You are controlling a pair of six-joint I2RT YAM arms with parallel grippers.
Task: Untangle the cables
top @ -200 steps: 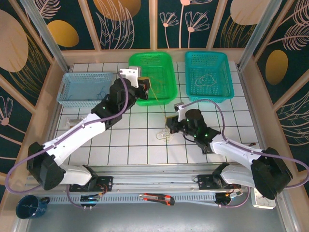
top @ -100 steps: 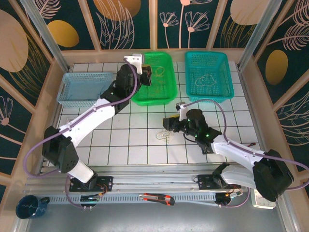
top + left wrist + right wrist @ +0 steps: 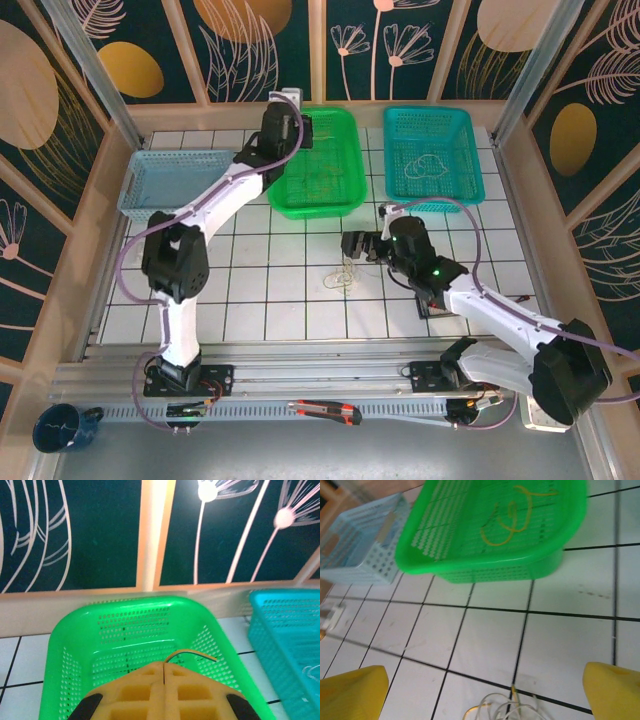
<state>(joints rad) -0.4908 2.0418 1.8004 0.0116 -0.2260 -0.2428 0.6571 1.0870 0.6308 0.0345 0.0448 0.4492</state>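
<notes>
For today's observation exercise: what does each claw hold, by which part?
The left claw is shut on a yellowish cable near its end; the right claw is open, holding nothing.

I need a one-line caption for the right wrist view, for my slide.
Open right gripper above a whitish cable tangle on the tiles, facing a green basket that holds a yellow cable.

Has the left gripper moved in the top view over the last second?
Yes. The left gripper, shut on a yellow cable, has moved away from the arm bases, from beside the green basket's near half toward its far left corner.
</notes>
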